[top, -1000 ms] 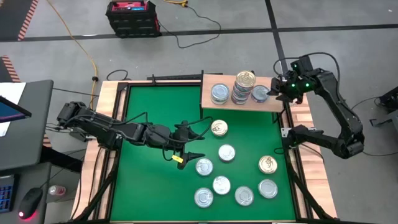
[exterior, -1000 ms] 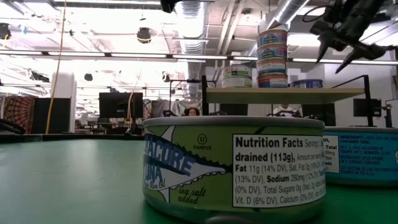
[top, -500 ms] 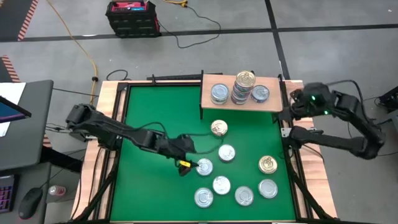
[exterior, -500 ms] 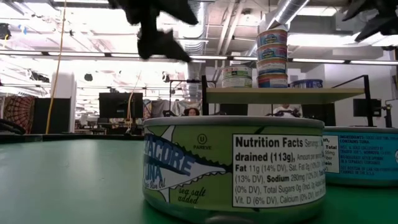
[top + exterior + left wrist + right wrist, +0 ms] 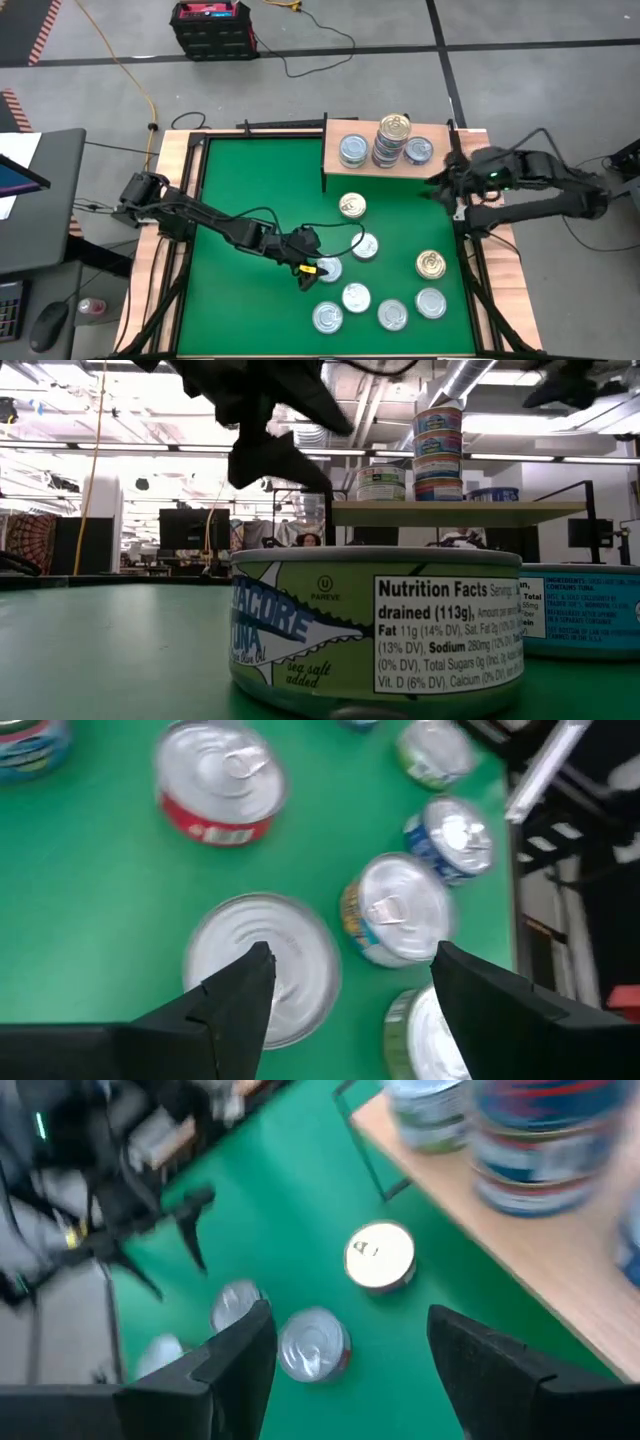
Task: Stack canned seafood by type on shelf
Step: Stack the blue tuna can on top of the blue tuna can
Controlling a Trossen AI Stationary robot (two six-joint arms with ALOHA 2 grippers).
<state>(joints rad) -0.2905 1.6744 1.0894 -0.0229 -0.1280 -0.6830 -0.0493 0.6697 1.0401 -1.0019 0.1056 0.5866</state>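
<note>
Green felt covered the table (image 5: 250, 180) where loose cans lay scattered, and the left gripper (image 5: 308, 268) hung low over them with its jaws spread apart and holding nothing. One silver-lidded can (image 5: 265, 965) lay flat directly beneath and between the jaws, its lid facing up; being round, it offered no long axis to line up with. Just beyond it sat a yellow-labelled can (image 5: 398, 910), close beside. The left arm was much the nearer to this cluster. The right gripper (image 5: 447, 180) was moving by the table's right edge, below the shelf (image 5: 345, 170), jaws wide and empty. On the shelf stood a tall stack of cans (image 5: 392, 140) with a stack of two on its left and a single can on its right. Compared with a second earlier, the left gripper had travelled toward the loose cans and dropped closer, its jaws beginning to narrow, while the right arm had pulled back from the shelf
</note>
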